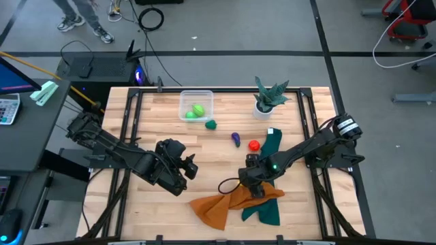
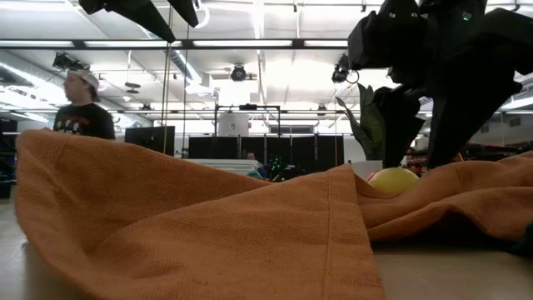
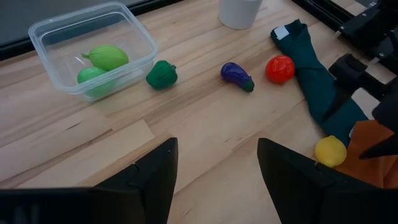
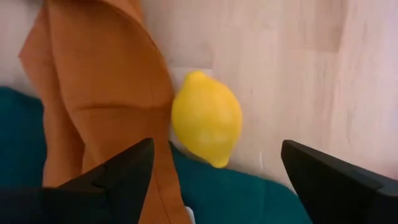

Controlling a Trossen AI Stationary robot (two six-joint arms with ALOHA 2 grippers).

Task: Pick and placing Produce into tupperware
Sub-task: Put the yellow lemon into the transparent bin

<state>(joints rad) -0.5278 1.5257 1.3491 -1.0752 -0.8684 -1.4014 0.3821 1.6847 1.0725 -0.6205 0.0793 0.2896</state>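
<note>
The clear tupperware (image 1: 196, 105) sits near the table's far edge and holds two light green pieces (image 3: 99, 65). On the wood to its right lie the dark green piece (image 3: 162, 74), the purple one (image 3: 237, 76) and the red one (image 3: 280, 68). The yellow piece (image 4: 206, 118) rests on the table against the cloth edges. My right gripper (image 4: 217, 146) is open and hangs just above the yellow piece, one finger on either side, apart from it. My left gripper (image 1: 191, 167) is open over bare wood at left centre.
An orange cloth (image 1: 225, 204) and a teal cloth (image 1: 269, 209) lie crumpled near the table's near edge, beside the yellow piece; the teal one runs up toward the red piece. A potted plant (image 1: 267, 99) stands at the far right. A person (image 2: 82, 112) stands beyond the table.
</note>
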